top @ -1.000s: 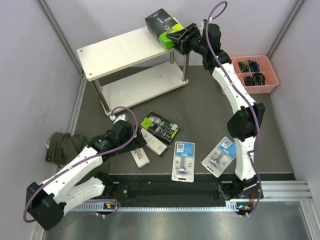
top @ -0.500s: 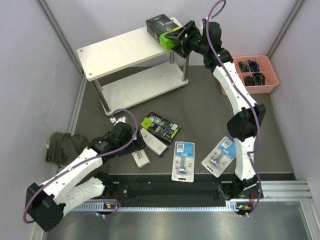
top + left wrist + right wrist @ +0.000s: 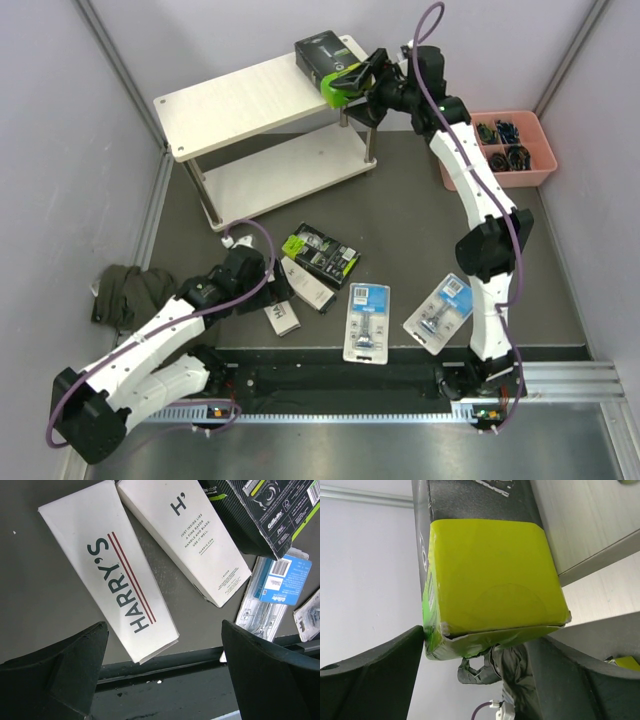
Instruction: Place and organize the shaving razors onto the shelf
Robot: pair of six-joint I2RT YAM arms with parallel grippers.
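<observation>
right arm (image 3: 472,185) extended, right tool (image 3: 352,76) opening, left tool (image 3: 274,286) low, jaws apart

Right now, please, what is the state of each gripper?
Left gripper: open, holding nothing, above the white Harry's boxes.
Right gripper: opening around the black and lime-green razor pack, at the top board of the shelf.

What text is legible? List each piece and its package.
"HARRY'S": slim white cardboard box with red stripes.
"H'" and "JUST INSIDE LIES A FINE RAZOR HANDLE AND BLADE. USE IT WELL.": second slim white box.
"Gillette": black and lime-green pack.
Blue-carded clear blister pack: too small.
Released black pack with lime-green end: print blurred.
</observation>
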